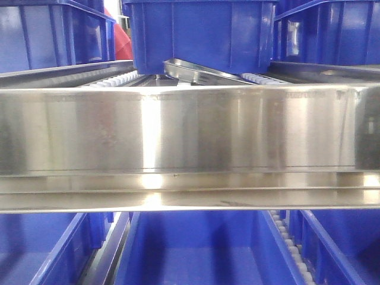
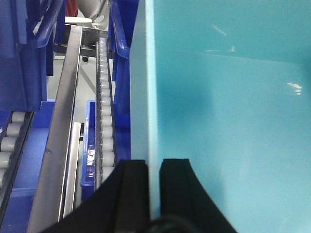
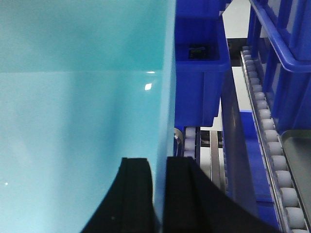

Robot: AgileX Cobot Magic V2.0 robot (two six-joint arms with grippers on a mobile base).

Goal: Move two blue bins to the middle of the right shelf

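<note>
A blue bin [image 1: 202,35] sits at the top centre of the front view, above the steel shelf beam; neither gripper shows there. In the left wrist view a different bin is pale cyan, and my left gripper [image 2: 154,162] is shut on its left wall [image 2: 145,97], one black finger [image 2: 131,184] outside and one inside. The right wrist view shows my right gripper [image 3: 158,160] shut on the bin's right wall [image 3: 168,97] in the same way. Whether the bin rests on the rollers is hidden. More blue bins [image 1: 53,35] stand to both sides.
A wide steel beam [image 1: 190,148] fills the middle of the front view, with blue bins [image 1: 196,249] on the shelf below. Roller tracks [image 2: 104,111] [image 3: 267,141] run beside the held bin. A steel tray [image 1: 202,71] lies tilted under the blue bin at the top centre of the front view. Another blue bin [image 3: 201,63] stands just ahead on the right.
</note>
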